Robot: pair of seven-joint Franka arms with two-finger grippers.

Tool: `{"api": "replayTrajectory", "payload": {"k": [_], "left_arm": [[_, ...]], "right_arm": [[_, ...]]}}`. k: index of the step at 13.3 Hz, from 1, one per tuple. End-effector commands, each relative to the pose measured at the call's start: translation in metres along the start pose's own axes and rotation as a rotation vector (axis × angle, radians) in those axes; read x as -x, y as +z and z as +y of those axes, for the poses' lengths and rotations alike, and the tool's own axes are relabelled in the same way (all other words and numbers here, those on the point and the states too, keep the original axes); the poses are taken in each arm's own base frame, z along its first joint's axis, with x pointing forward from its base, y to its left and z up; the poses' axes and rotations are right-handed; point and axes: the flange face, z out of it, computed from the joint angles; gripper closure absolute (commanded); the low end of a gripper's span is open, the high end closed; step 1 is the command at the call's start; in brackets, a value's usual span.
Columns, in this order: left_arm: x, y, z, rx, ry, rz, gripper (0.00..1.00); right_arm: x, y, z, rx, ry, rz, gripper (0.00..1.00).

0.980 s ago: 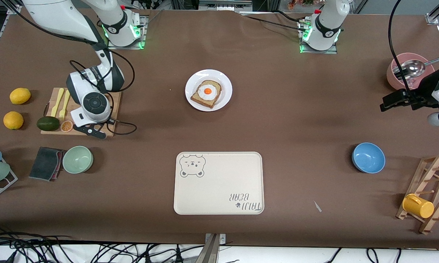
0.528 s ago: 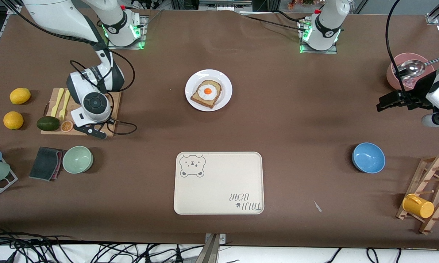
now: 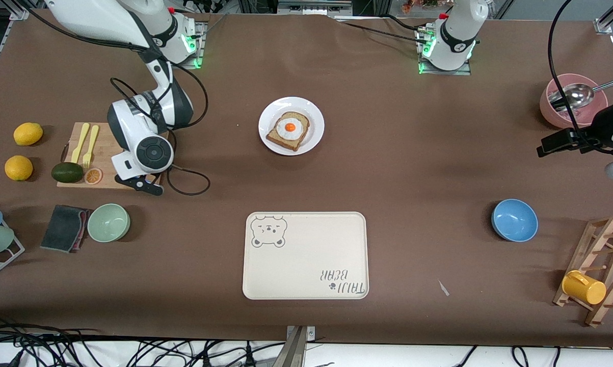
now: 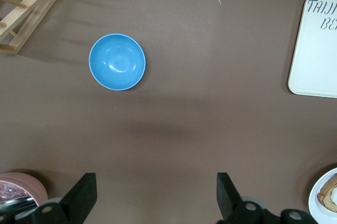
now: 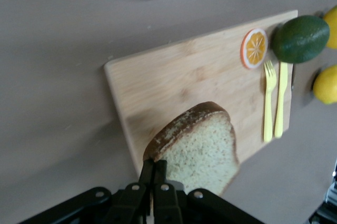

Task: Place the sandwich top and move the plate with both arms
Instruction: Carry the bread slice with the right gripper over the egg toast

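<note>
My right gripper (image 5: 156, 167) is shut on the crust of the sandwich top (image 5: 202, 147), a speckled brown bread slice. It holds the slice tilted just above the wooden cutting board (image 5: 174, 76). In the front view the right wrist (image 3: 148, 148) hides the slice. The white plate (image 3: 316, 127) sits mid-table and carries a bread slice with a fried egg (image 3: 288, 130). Its edge also shows in the left wrist view (image 4: 318, 203). My left gripper (image 4: 156, 182) is open and empty. It hangs over bare table beside the pink bowl (image 3: 574, 99).
The cream bear tray (image 3: 306, 255) lies nearer the front camera than the plate. A blue bowl (image 3: 514, 219) and a rack with a yellow mug (image 3: 584, 287) are at the left arm's end. A fork, a knife, an avocado (image 3: 67, 172), an orange slice, lemons and a green bowl (image 3: 108, 222) are at the right arm's end.
The right arm has risen and shifted toward the plate's side of the cutting board. The left gripper has drifted slightly back toward the left arm's end of the table.
</note>
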Motion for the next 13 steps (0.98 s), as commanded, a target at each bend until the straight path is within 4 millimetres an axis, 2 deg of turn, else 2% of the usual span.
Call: {"api": "replayTrajectory", "payload": {"k": [1, 3, 4, 6, 8, 11, 13], "left_arm": [[0.003, -0.001, 0.003, 0.021, 0.002, -0.004, 0.00], [0.001, 0.001, 0.002, 0.026, 0.003, -0.006, 0.00], [0.002, 0.001, 0.005, 0.028, 0.004, -0.007, 0.00], [0.002, 0.002, -0.003, 0.031, -0.006, -0.015, 0.00], [0.001, 0.004, -0.010, 0.031, -0.019, -0.019, 0.00], [-0.001, 0.008, -0.003, 0.030, -0.012, -0.021, 0.00], [-0.001, 0.009, -0.004, 0.030, -0.010, -0.023, 0.00]], "right_arm": [[0.018, -0.050, -0.015, -0.024, 0.011, -0.073, 1.00], [0.032, -0.084, -0.037, -0.048, 0.045, -0.127, 1.00], [0.042, -0.099, -0.054, -0.061, 0.086, -0.152, 1.00], [0.073, -0.127, -0.097, -0.081, 0.156, -0.188, 1.00], [0.100, -0.142, -0.129, -0.106, 0.249, -0.243, 1.00], [0.136, -0.164, -0.178, -0.155, 0.378, -0.340, 1.00], [0.153, -0.159, -0.202, -0.149, 0.441, -0.405, 1.00]]}}
